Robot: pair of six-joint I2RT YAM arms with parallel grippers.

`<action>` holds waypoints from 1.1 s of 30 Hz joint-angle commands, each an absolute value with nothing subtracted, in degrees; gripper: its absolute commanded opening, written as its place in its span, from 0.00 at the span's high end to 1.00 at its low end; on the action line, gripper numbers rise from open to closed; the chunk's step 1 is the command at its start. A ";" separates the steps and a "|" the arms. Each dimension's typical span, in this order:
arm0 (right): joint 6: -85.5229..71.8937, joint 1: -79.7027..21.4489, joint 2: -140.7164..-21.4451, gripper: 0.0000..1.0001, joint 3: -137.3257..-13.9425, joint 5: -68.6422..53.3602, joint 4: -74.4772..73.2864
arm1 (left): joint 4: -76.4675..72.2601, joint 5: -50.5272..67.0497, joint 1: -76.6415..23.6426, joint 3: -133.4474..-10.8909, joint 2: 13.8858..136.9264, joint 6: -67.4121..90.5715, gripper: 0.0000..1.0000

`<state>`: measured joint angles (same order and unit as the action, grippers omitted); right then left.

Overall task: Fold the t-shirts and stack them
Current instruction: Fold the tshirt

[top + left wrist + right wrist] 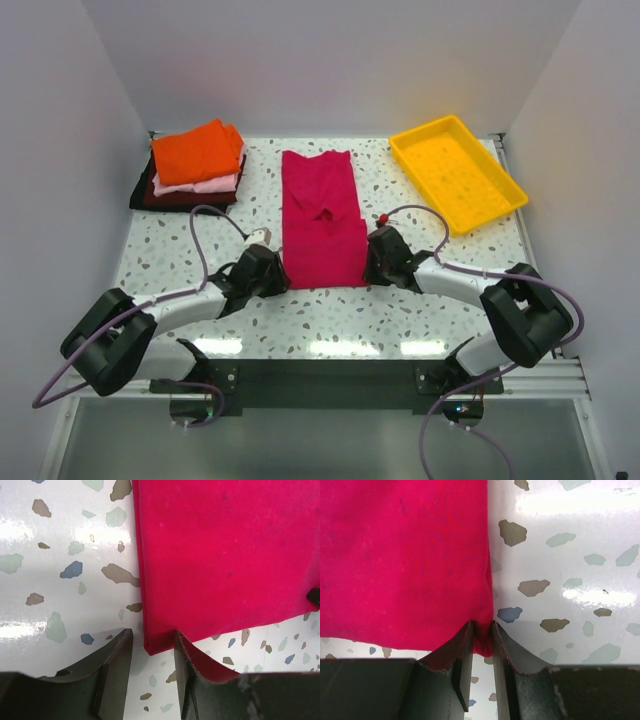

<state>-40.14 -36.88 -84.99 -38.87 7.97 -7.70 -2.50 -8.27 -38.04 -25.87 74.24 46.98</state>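
Two corners of crimson t-shirt [320,215]: right hand [482,627] is part open around one, left hand [152,637] gapes around other (tray [455,178], stack [195,155] beyond).

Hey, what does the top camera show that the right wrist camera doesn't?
Top only: the folded stack at far left, the yellow tray at far right, and the left gripper at the near left corner of the shirt. Both: the right gripper at the shirt's near right corner, the shirt and the speckled table.
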 commanded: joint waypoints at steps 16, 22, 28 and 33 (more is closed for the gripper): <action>-40.78 -38.41 -85.17 0.98 -36.74 8.00 -12.04 | -2.37 -9.32 -40.43 -25.40 78.66 47.90 1.00; -41.31 -41.13 -82.18 1.00 -35.60 10.19 -14.76 | -0.97 -9.32 -41.04 -24.61 74.89 47.37 1.00; -43.33 -44.91 -75.51 1.00 -32.70 12.66 -19.51 | -0.09 -8.18 -42.71 -20.31 65.93 46.06 1.00; -44.56 -47.11 -68.75 1.00 -29.80 12.31 -23.46 | 4.74 -7.04 -44.47 -17.41 57.14 45.35 1.00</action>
<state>-43.11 -46.37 -72.38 -31.46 10.55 -17.08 1.28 -7.33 -43.44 -18.87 61.34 47.00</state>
